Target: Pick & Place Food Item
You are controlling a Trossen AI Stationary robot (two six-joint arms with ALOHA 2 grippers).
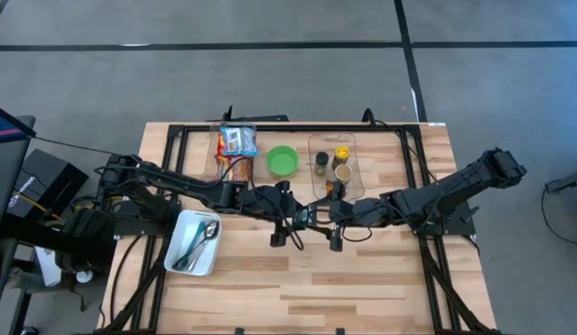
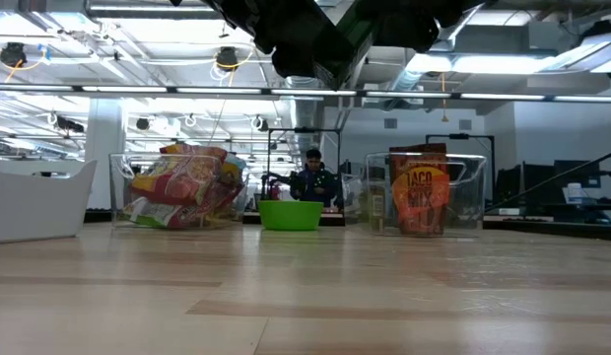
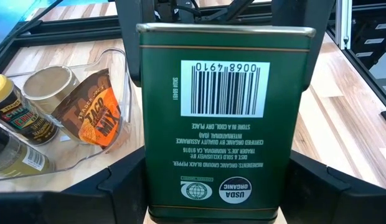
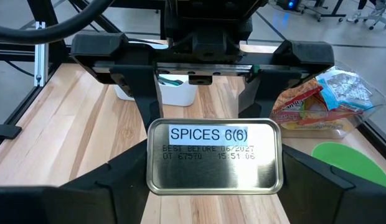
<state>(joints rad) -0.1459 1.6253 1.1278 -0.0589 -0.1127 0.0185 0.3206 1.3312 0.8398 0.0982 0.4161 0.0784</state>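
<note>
Left gripper (image 1: pixel 298 223) and right gripper (image 1: pixel 330 221) meet nose to nose above the middle of the tabletop, both clamped on one green pepper tin (image 3: pixel 219 118) held in the air between them. The left wrist view shows the tin's barcode face flanked by that arm's fingers (image 3: pixel 127 186); the right wrist view shows the bare metal end stamped SPICES, with the left gripper's body straight behind it. Reads as a mid-air handover, neither side let go yet.

Tin: rigid sheet metal, flat painted sides, so it won't deform, but the faces are slick and can pivot if pinched near a corner. Probably light. Best hold is across the two broad flat faces, near mid-height, pads square to the surface.

Risk: if one side lets go before the other is seated, the tin twists or drops.

Along the far edge of the tabletop: clear bin (image 1: pixel 352 181) with spice jars (image 1: pixel 342 154) and a taco mix packet (image 2: pixel 420 202), green bowl (image 1: pixel 283 161), second bin of snack bags (image 1: pixel 236 141). White tub (image 1: pixel 177 253) with spoons sits toward the left edge. A person (image 2: pixel 313 177) shows in the room beyond.
</note>
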